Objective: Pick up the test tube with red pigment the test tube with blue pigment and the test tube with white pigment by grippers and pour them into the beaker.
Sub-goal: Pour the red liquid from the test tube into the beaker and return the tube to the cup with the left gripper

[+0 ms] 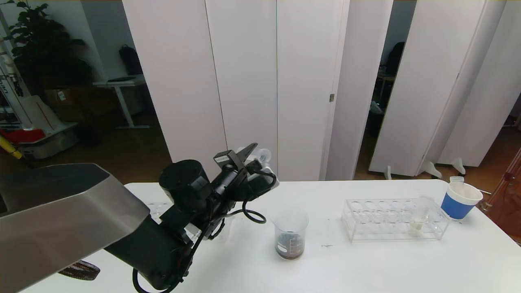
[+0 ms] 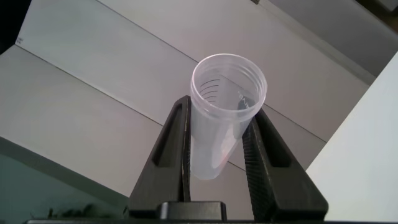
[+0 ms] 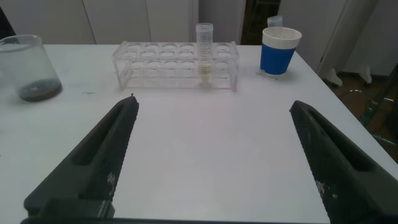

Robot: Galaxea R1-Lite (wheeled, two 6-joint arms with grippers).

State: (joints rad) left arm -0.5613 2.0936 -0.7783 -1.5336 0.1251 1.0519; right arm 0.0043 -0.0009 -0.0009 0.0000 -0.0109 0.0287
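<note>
My left gripper (image 1: 254, 151) is raised over the table's back left, shut on a clear test tube (image 1: 263, 154). In the left wrist view the tube (image 2: 227, 93) sits between the fingers of that gripper (image 2: 222, 109), empty but for a faint reddish trace. The beaker (image 1: 290, 238) stands mid-table to the gripper's lower right, holding a little dark liquid. The test tube with white pigment (image 1: 421, 213) stands upright in a clear rack (image 1: 378, 219). My right gripper (image 3: 214, 106) hovers open over bare table, facing the white tube (image 3: 204, 53) and beaker (image 3: 28, 68). The test tube with blue pigment is out of view.
A blue-and-white paper cup (image 1: 458, 201) stands at the rack's right end, near the table's far right corner. A second clear rack (image 1: 156, 209) is partly hidden behind my left arm. A dark flat object (image 1: 81, 270) lies at the front left edge.
</note>
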